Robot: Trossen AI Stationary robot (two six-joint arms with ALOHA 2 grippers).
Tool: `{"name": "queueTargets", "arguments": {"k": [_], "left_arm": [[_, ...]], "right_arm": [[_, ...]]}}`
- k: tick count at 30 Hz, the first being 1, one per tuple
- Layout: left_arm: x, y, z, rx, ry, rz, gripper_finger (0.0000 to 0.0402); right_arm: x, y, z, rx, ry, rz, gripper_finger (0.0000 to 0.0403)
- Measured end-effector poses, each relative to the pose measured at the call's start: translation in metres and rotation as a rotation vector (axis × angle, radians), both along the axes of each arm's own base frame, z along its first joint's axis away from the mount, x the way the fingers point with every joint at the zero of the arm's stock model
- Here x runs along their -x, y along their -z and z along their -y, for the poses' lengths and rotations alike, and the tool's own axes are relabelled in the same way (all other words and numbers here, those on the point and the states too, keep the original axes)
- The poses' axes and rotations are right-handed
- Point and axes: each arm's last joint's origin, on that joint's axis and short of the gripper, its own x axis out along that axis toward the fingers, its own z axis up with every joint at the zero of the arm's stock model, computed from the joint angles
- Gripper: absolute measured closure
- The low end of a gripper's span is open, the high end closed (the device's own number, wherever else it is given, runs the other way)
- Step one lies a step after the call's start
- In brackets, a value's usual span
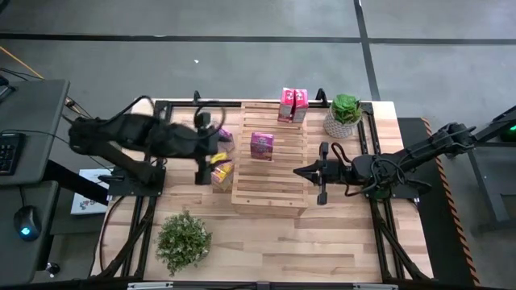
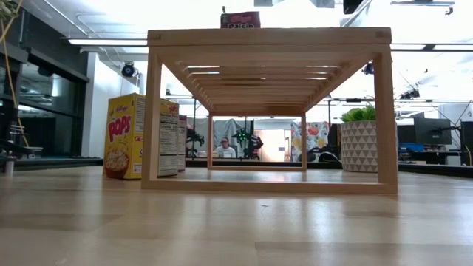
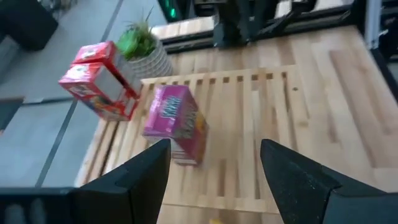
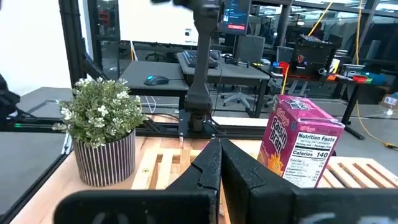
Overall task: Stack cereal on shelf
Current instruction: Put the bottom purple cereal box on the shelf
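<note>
The shelf [image 1: 270, 181] is a pale slatted rack in the middle of the table. One pink cereal box [image 1: 261, 146] [image 3: 177, 124] [image 4: 300, 146] stands on top of it. Two more boxes [image 1: 293, 105] [image 3: 99, 81] stand at its far end. A yellow box and a purple box rest on the table by its left side. My left gripper [image 1: 208, 151] [image 3: 214, 168] is open, hovering over those boxes and facing the shelf. My right gripper [image 1: 300, 171] [image 4: 217, 165] is shut, at the shelf's right edge, holding nothing.
A potted green plant [image 1: 344, 115] [image 2: 360, 140] stands at the table's far right, beside the shelf. A bushier plant [image 1: 184, 239] [image 4: 102, 124] sits near the front left. Bare planks lie along the near edge. A person sits in the room beyond.
</note>
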Motion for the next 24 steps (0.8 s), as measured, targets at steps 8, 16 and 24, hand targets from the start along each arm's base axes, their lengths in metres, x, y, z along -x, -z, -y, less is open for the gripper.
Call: {"name": "queueTargets", "arguments": {"k": [8, 16, 24], "left_arm": [[0.05, 0.065, -0.007, 0.082, 0.015, 0.314, 0.0163], [0.084, 0.117, -0.016, 0.17, 0.002, 0.704, 0.0163], [0.088, 0.167, -0.017, 0.199, -0.004, 0.736, 0.0163]], "right_arm": [[-0.01, 0.007, 0.009, -0.059, 0.075, -0.019, 0.0291], [-0.041, 0.018, 0.027, -0.027, 0.171, -0.067, 0.0101], [-0.062, 0.017, 0.038, -0.004, 0.206, -0.156, 0.0065]]}}
